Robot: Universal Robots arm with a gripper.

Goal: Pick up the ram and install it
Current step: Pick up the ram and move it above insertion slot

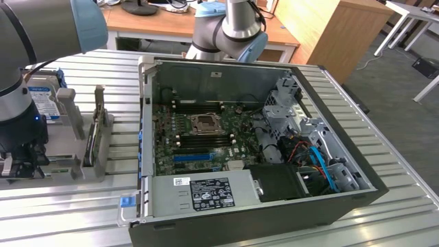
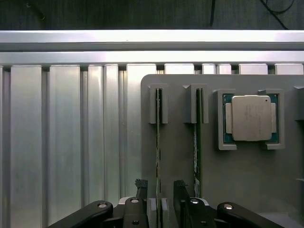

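Observation:
Two ram sticks stand on edge in a grey holder plate (image 2: 180, 156). In the wrist view my gripper (image 2: 160, 192) is open, with its dark fingers (image 2: 141, 190) on either side of the near end of one ram stick (image 2: 158, 142), not pressing it. The second stick (image 2: 195, 142) stands just beside it. In the exterior view the gripper (image 1: 20, 165) hangs low over the holder (image 1: 72, 170) at that view's left. The open computer case (image 1: 247, 149) lies beside it, with the motherboard (image 1: 199, 139) and its dark memory slots (image 1: 205, 138) exposed.
A processor chip (image 2: 251, 118) sits in its own pocket on the holder. A silver drive with a blue-and-white label (image 1: 42, 100) stands behind the gripper. Inside the case are a power supply (image 1: 213, 193), a blue slot (image 1: 192, 157) and cables (image 1: 312, 159). All rests on a ribbed aluminium table (image 2: 57, 142).

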